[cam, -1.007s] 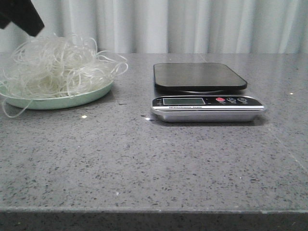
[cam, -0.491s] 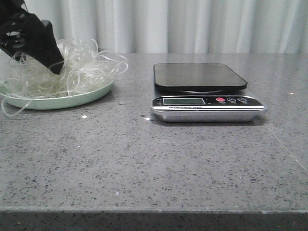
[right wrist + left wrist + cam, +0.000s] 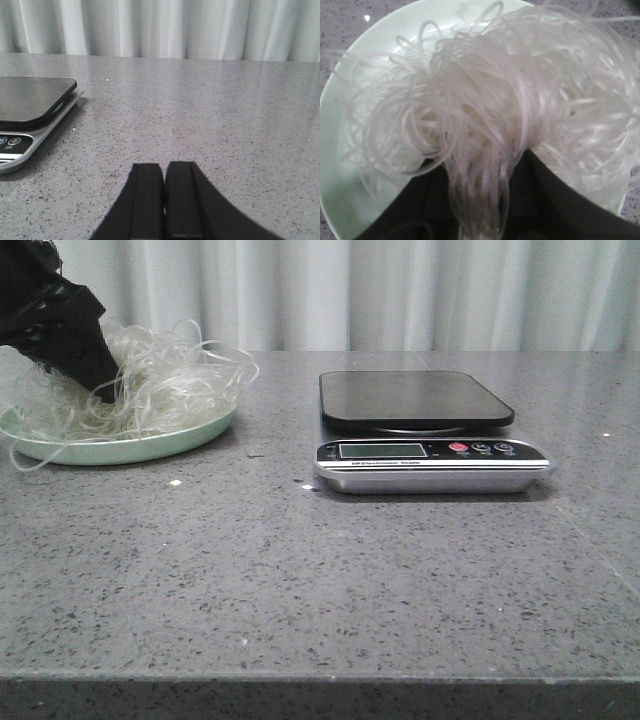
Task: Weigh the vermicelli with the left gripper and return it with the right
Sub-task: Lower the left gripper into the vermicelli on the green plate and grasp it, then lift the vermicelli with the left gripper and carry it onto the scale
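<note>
Now the pickup is judged in hand: the vermicelli (image 3: 140, 380) is heaped on the plate (image 3: 170, 445), at nine o'clock from the scale (image 3: 420, 425), with strands pinched by the left gripper (image 3: 480, 220). Next, a lift onto the scale is called for. The right gripper (image 3: 164, 200) is held closed, empty.

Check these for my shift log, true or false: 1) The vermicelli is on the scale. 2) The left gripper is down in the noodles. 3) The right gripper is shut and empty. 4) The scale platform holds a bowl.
1) False: the vermicelli lies on the green plate, beside the scale.
2) True: the left gripper is down in the strands, which bunch between its fingers in the left wrist view.
3) True: the right gripper has its fingers together, holding nothing.
4) False: the platform is bare.
</note>
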Controlling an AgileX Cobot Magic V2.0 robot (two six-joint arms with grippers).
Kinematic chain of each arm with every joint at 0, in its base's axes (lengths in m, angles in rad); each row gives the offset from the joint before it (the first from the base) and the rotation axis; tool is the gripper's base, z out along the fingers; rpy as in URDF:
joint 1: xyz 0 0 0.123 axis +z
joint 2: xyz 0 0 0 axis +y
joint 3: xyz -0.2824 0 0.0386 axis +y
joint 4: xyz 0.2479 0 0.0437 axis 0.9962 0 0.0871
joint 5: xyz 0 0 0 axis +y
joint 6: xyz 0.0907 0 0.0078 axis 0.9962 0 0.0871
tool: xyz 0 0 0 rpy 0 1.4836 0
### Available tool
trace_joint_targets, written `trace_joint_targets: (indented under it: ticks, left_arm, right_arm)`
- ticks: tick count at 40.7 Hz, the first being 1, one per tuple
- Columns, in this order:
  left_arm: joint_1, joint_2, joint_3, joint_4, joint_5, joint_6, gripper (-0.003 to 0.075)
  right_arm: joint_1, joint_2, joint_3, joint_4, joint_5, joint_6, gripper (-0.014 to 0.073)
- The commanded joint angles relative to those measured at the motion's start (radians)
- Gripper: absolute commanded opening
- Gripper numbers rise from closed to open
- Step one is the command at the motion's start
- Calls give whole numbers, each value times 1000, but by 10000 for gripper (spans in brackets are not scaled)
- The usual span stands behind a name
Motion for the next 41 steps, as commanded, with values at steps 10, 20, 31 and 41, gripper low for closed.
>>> trace_joint_targets:
  ticks: [10,20,31,41]
  left_arm:
    - [-4,-60,-70,-18,14,0,146]
    - [-4,-165,-149,-21,48,0,145]
    - [-12,-273,-243,-203,55,0,145]
    - [-186,-270,-284,-269,-24,0,145]
  right_arm:
    - [-4,-16,-7,4,-74,-3,151]
    - [-4,-16,-7,4,-74,-3,151]
    - [-4,-16,-7,4,-74,-3,151]
    - [-4,-16,-7,4,-74,-3,151]
